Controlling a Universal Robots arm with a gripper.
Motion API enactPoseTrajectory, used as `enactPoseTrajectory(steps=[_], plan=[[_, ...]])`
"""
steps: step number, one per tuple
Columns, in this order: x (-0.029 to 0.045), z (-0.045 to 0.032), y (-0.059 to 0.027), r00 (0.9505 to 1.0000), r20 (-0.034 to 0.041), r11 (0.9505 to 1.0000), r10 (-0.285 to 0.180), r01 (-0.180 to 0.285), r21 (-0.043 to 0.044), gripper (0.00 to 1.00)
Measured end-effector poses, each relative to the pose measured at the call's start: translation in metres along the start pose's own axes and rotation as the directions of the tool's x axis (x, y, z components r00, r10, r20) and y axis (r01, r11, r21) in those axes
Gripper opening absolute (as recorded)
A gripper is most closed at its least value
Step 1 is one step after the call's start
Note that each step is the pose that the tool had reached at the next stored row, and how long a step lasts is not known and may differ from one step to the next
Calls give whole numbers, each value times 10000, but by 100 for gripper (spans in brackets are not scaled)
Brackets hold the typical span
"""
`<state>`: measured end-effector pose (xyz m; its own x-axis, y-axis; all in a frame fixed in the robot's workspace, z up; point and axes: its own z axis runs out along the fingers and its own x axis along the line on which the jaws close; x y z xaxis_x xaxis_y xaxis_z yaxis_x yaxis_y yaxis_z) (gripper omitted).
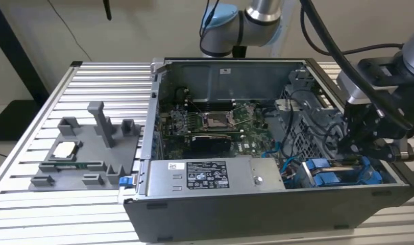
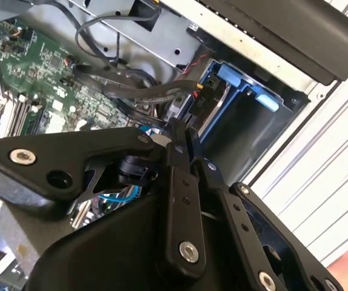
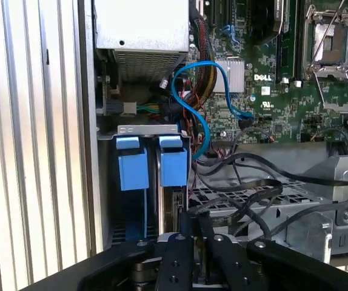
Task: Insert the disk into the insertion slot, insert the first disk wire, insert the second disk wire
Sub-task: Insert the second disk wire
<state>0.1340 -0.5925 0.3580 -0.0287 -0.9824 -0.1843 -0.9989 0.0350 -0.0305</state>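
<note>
Pincer (image 1: pixel 360 153) first: you have it pointed straight down into the corner of the computer case (image 1: pixel 261 204) on the exterior view's right, the black wrist body above it and the grey arm (image 1: pixel 261 15) looping back over the rear of the case. In both wrist views the two black fingers (image 3: pixel 183 254) stand nearly together, tips pressed close at a dark flat part directly below them; whether they grip it you cannot tell.

Just beneath and beside the pincer lies the disk (image 1: pixel 343 171), its blue carrier frame sitting down inside the insertion slot (image 3: pixel 147 130), the grey metal bay at the case's corner. In the first wrist view two blue tabs (image 3: pixel 153 167) of the frame stand side by side just beyond the fingertips.

Farther out from the pincer, a blue cable (image 3: pixel 201 103) curls up from the bay toward the green motherboard (image 1: pixel 214 122), and black cables (image 3: pixel 253 182) drape across the perforated grey cage beside it. Beyond that sits the grey power-supply box (image 1: pixel 214 176), then the slatted worktop (image 1: pixel 57 204) with a grey fixture tray (image 1: pixel 84 153).
</note>
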Motion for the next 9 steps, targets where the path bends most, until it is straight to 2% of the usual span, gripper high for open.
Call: enactPoseTrajectory(steps=[2,9], plan=[[1,9,-22,10000,-34,9999,29,-29,-155,16],[0,10,-30,10000,-34,9999,31,-31,-167,16]])
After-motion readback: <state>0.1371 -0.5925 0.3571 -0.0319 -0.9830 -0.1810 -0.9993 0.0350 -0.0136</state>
